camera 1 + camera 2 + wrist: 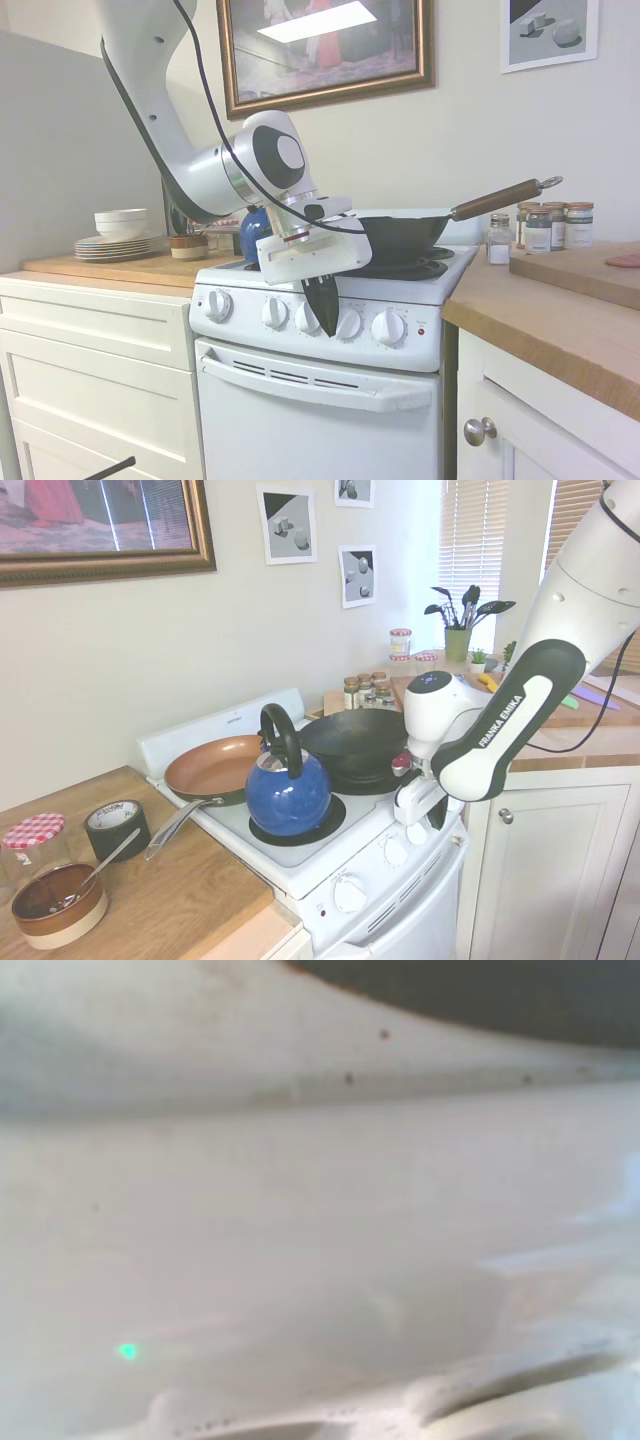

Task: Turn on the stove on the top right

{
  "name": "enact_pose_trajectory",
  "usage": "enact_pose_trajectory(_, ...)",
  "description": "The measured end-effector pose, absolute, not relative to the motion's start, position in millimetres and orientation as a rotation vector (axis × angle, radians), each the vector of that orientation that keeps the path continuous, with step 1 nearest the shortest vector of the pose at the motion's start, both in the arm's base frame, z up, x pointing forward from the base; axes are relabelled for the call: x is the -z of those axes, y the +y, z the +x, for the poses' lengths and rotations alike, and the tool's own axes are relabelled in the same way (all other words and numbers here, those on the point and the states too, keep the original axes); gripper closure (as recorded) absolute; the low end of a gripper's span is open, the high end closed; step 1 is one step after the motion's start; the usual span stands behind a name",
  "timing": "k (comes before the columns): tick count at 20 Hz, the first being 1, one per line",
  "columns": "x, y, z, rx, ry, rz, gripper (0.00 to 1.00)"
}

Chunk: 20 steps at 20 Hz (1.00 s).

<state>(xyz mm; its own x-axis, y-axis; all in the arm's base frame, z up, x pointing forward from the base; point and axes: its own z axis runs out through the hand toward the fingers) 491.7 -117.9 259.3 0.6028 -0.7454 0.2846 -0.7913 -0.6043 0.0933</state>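
You'll see a blue kettle (288, 792) on the front burner, with a copper frying pan (213, 765) behind it and a black wok (352, 742) alongside, its wooden handle (497, 199) pointing toward the spice jars (548, 226). On your counter (170, 900) sit a roll of tape (116, 826), a red-checked jar (33, 843) and a bowl holding a spoon (58, 904). Stacked plates (117, 245) carry a white bowl (121, 222).

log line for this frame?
gripper | at stove knob row, between third and fourth knob | jaws look shut | wok, kettle on burners
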Motion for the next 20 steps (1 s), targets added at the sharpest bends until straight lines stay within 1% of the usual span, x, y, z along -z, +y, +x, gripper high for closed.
enact_pose_trajectory(12, -278, -118, 463, -0.349, -1.299, 2.661, 1.0)
enact_pose_trajectory(13, -280, -117, 461, -0.345, -1.311, 2.67, 0.0)
enact_pose_trajectory(20, -288, -112, 456, -0.323, -1.356, 2.722, 0.0)
